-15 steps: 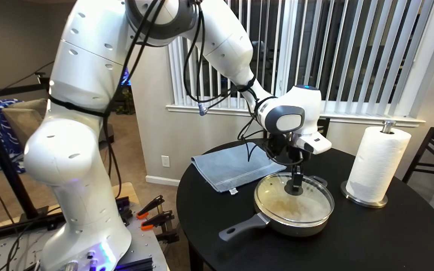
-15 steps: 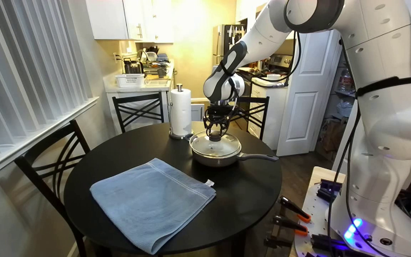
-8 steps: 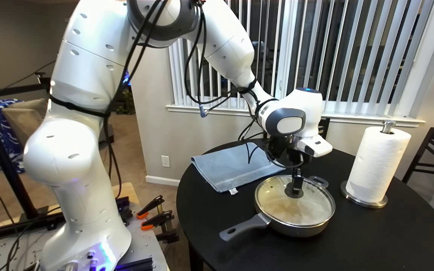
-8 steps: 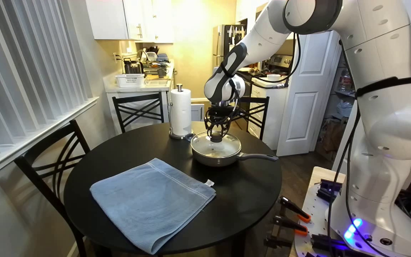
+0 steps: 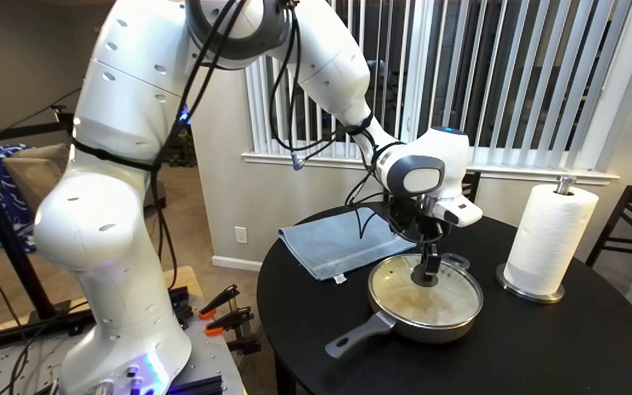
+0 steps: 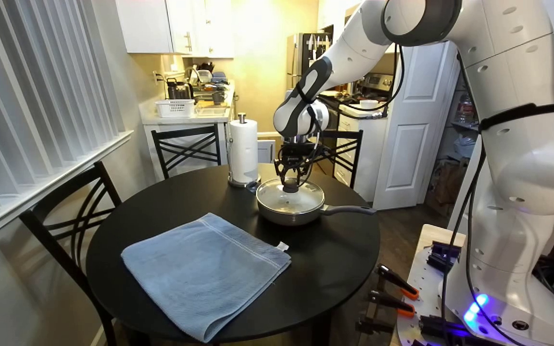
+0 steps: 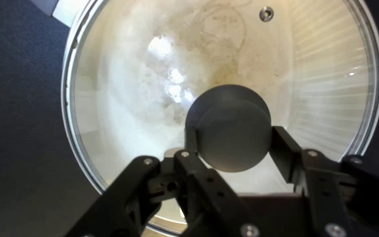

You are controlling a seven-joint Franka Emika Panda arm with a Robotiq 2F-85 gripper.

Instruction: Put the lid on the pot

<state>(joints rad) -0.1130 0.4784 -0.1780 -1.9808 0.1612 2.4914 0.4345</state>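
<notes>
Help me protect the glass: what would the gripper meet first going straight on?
Probably the glass lid below: the gripper has the dark knob between its fingers; any gap beneath them is unclear.

Bright yellow-lit kitchen wall (image 6: 262, 62), white glare spots on the glass lid (image 7: 225, 77), blue glow on robot base (image 5: 129, 345)

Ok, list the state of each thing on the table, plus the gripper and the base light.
Gripper, shut on the lid's knob
Glass lid, covering the pan, roughly level; full seating unclear
Frying pan, upright, covered
Blue-grey towel, folded, mostly flat
Paper-towel roll, upright
Base light, glowing blue
</notes>
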